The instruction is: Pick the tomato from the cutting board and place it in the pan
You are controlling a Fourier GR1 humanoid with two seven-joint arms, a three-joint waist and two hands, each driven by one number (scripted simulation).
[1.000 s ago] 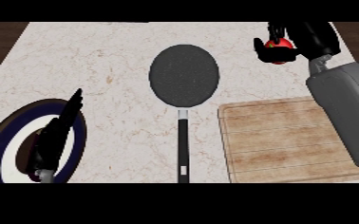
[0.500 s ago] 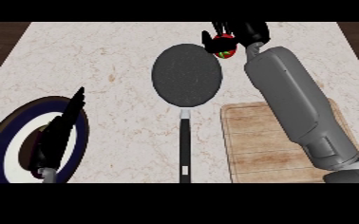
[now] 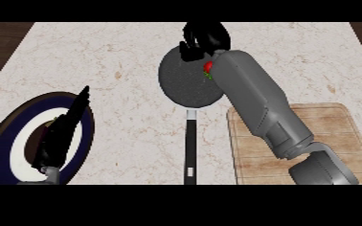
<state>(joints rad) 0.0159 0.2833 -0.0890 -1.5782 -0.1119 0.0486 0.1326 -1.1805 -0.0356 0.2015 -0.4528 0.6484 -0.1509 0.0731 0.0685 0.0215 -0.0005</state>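
Marble surface [image 3: 106,62] carries my pan [image 3: 185,84] near its far edge; my right hand [image 3: 205,37] hangs above, fingers uncurled, tomato [image 3: 209,68] lying inside the pan.

At upper centre of the frame we see the right hand [image 3: 205,37] over the pan's [image 3: 182,84] far rim, fingers uncurled. The tomato [image 3: 209,67] peeks out beside the forearm, in the pan. At lower left, our left hand [image 3: 62,133] rests open over a plate [image 3: 17,124]; the cutting board [image 3: 247,158] lies lower right.

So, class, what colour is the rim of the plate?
Dark navy blue around a white centre; the plate shows in the head view.
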